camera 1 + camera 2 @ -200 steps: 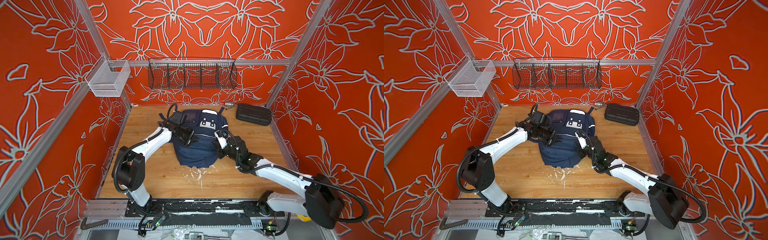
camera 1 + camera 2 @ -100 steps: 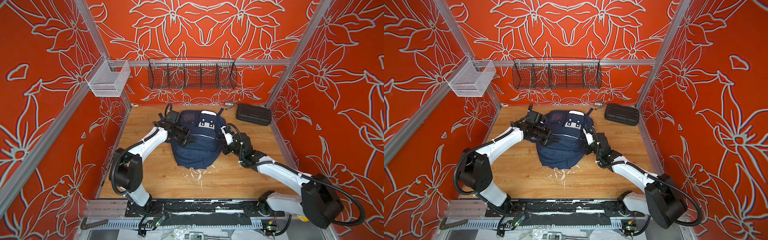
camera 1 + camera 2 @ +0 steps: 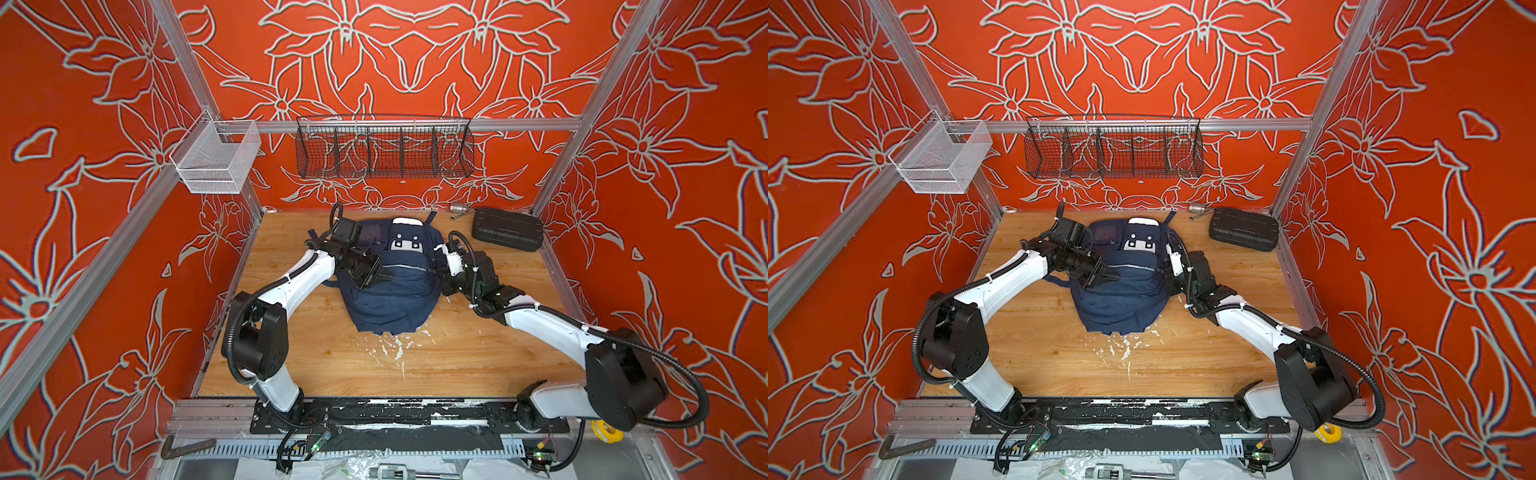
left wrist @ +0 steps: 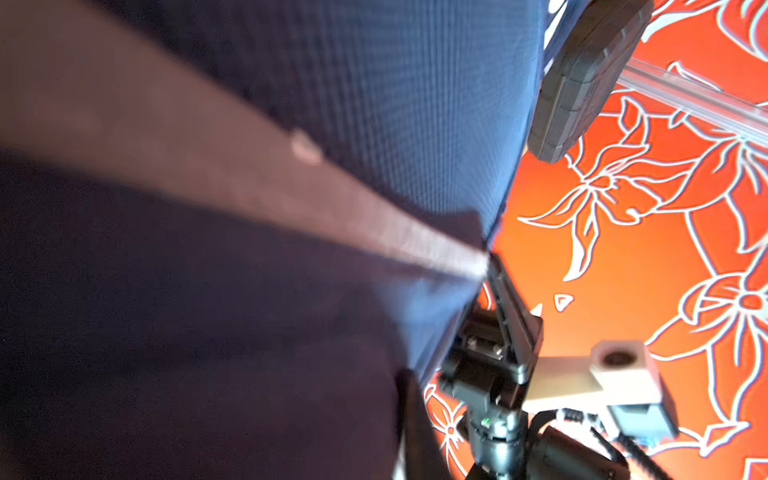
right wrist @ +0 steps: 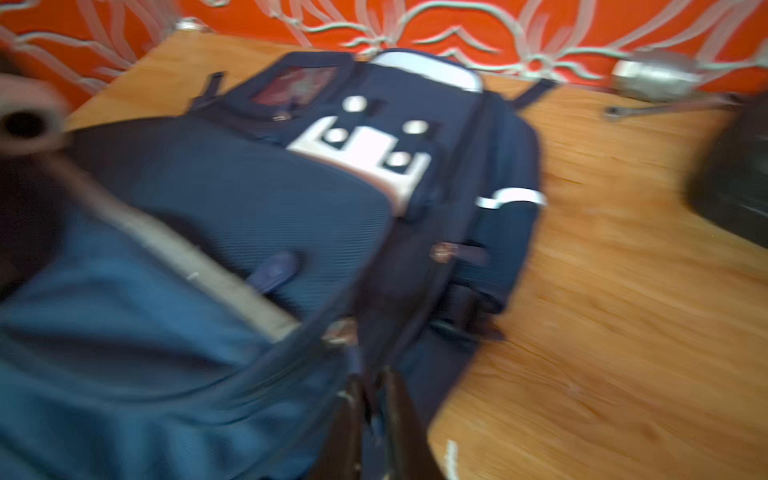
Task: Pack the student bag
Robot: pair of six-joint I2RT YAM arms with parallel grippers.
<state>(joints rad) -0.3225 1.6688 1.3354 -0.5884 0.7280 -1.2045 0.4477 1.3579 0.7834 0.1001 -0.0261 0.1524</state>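
The left gripper [image 3: 1104,276] is over the middle of the bag's front and the right gripper [image 5: 371,382] is at its side, by the zip, jaw gaps unreadable; the case [image 3: 507,229] lies outside.

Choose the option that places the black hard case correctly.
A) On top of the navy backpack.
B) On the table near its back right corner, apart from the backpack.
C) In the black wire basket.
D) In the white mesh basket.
B: in both top views the black case lies flat on the wooden table by its back right corner, clear of the student bag.
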